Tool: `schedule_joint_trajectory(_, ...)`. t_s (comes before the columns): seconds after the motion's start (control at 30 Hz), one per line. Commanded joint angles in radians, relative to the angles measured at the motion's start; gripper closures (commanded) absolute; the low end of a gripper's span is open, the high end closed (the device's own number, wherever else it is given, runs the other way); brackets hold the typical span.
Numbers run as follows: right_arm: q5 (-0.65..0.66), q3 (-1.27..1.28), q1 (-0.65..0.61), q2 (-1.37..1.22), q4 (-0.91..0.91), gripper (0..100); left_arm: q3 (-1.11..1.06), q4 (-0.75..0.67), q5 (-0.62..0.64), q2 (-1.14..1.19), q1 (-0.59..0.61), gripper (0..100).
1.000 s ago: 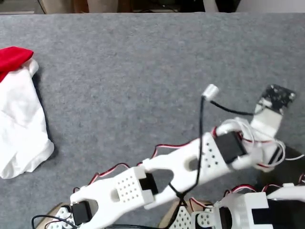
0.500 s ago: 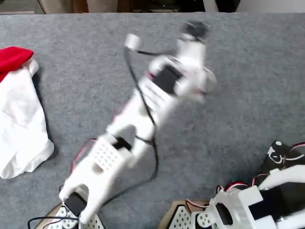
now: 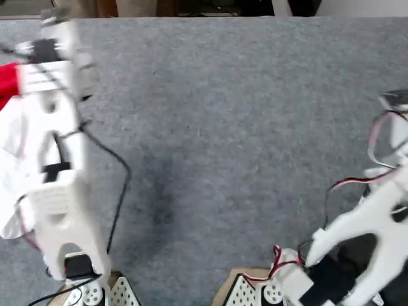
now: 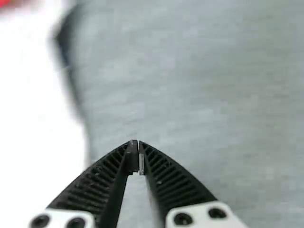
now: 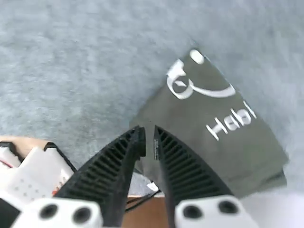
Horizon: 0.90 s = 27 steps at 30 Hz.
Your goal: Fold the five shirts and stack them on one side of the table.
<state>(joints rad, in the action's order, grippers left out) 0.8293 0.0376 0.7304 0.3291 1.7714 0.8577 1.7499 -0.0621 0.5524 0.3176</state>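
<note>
A white shirt [image 3: 25,185] lies crumpled at the table's left edge, with a red shirt [image 3: 7,80] just beyond it. My left arm [image 3: 54,166] stretches over the white shirt, its gripper [image 3: 56,18] beside the red one. In the left wrist view that gripper [image 4: 135,156] is shut and empty above grey table, the white shirt [image 4: 33,123] beside it. A folded dark shirt [image 5: 213,128] with white print lies under my right gripper [image 5: 147,137], which is shut on nothing just above its near edge.
Grey felt table [image 3: 229,127] spreads wide between the arms. The right arm [image 3: 376,210] stands at the right edge. Both arm bases [image 3: 255,290] sit on a wooden board at the front edge.
The left arm has swung from the far right, across the table, to the left over the white shirt. The dark shirt was left at the right. The right arm shifted.
</note>
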Motion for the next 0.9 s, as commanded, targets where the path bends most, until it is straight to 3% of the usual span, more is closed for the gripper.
schedule_joint_trajectory(0.0,-0.011,0.033,-0.119,0.025,0.011,94.9,-0.221,0.012,-0.069,-0.130,0.181,92)
schedule_joint_trajectory(0.13,-0.012,0.045,-0.208,-0.035,0.009,94.9,-0.468,0.012,-0.081,-0.251,0.318,85)
schedule_joint_trajectory(0.37,-0.008,0.050,-0.242,-0.101,-0.006,95.0,-0.841,-0.023,-0.153,-0.493,0.423,84)
schedule_joint_trajectory(0.67,-0.002,0.051,-0.242,-0.159,-0.032,95.0,-1.298,-0.384,-0.155,-0.610,0.465,84)
schedule_joint_trajectory(0.87,-0.008,0.050,-0.243,-0.166,-0.032,95.0,-1.399,-0.559,-0.153,-0.618,0.466,88)
